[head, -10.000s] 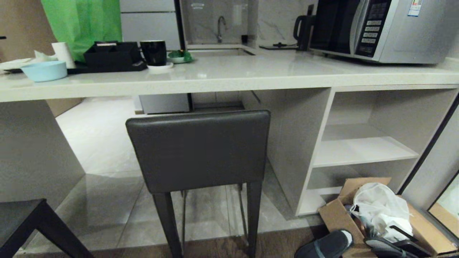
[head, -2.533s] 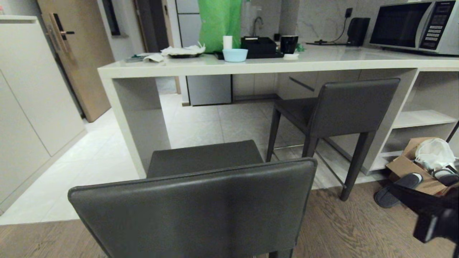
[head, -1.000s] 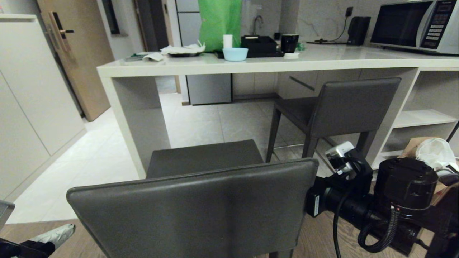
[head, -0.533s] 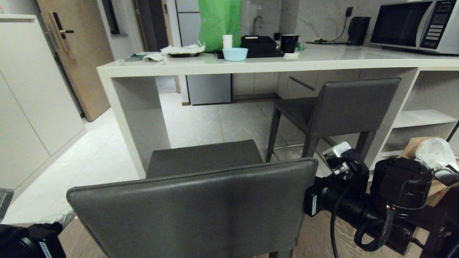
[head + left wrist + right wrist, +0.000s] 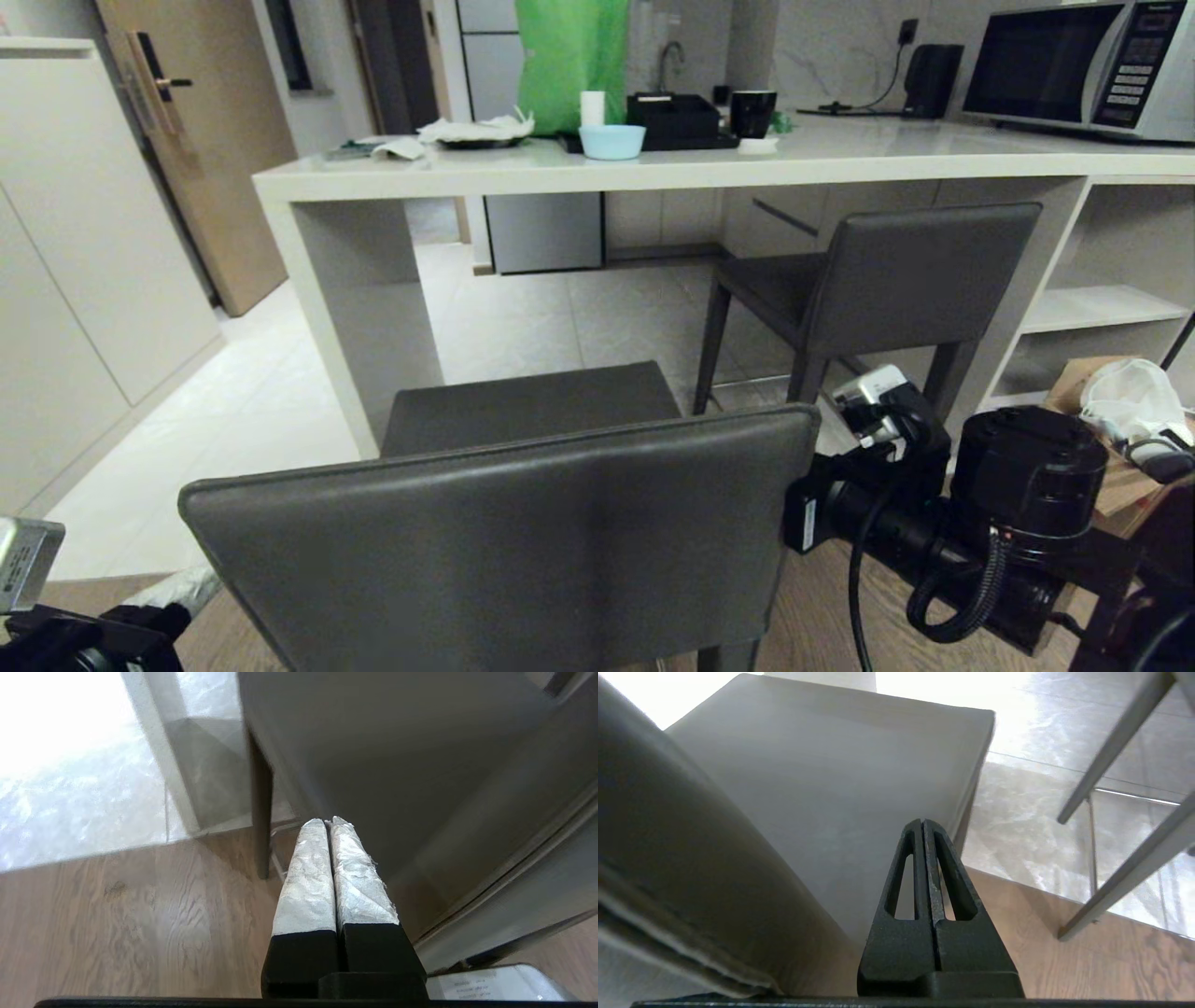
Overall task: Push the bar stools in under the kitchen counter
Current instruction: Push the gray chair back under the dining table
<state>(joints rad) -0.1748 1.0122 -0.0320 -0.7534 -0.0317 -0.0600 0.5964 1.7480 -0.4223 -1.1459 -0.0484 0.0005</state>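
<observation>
The near bar stool stands on the wood floor short of the kitchen counter, its backrest toward me and its seat pointing at the open knee space. The far bar stool sits partly under the counter at the right. My right gripper is shut and empty, its tips over the right edge of the near stool's seat, just in front of the backrest. The right arm reaches in beside that backrest. My left gripper is shut, foil-wrapped, low beside the stool's left side.
On the counter stand a microwave, a green bag, a light blue bowl, a black tray and a black mug. A cardboard box with a white bag lies on the floor at the right. A white cabinet lines the left.
My left arm has turned a little at the lower left, its fingers now pointing at the near stool's side. The right arm has edged slightly up beside the backrest.
</observation>
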